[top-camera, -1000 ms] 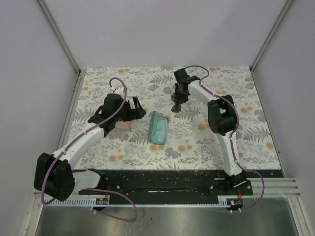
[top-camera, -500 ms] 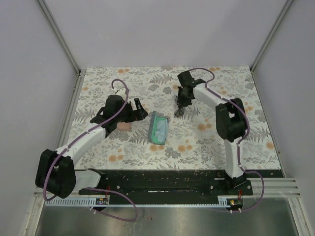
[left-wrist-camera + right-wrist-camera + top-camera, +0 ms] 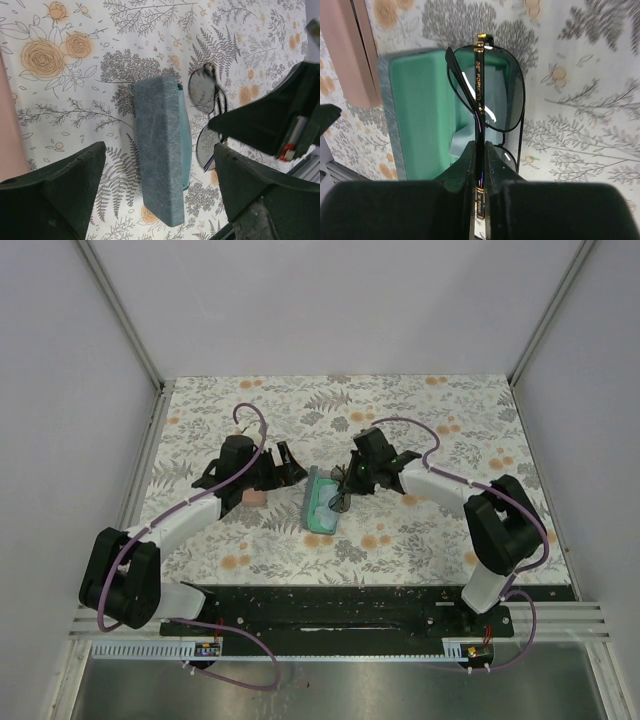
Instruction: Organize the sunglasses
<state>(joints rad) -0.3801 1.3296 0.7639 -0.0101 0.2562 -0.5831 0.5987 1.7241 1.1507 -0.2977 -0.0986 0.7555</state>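
My right gripper (image 3: pixel 350 480) (image 3: pixel 482 150) is shut on the temple arm of the thin dark-framed sunglasses (image 3: pixel 339 499) (image 3: pixel 492 95). It holds them on edge over the right side of the open grey-blue case (image 3: pixel 320 502) (image 3: pixel 422 105), which has a green lining. The sunglasses (image 3: pixel 204 117) and the case's grey outer wall (image 3: pixel 160 155) also show in the left wrist view. My left gripper (image 3: pixel 287 462) (image 3: pixel 159 152) is open and empty, just left of the case. The white-framed sunglasses are out of view.
A pink case (image 3: pixel 253 497) (image 3: pixel 352 55) lies left of the grey-blue case, under my left arm. A light blue cloth (image 3: pixel 465 137) lies inside the open case. The floral table (image 3: pixel 420 530) is walled at the back and both sides.
My right gripper has risen and come forward and left from the back of the table, carrying the dark sunglasses to the open case. My left gripper has shifted slightly right toward the case.
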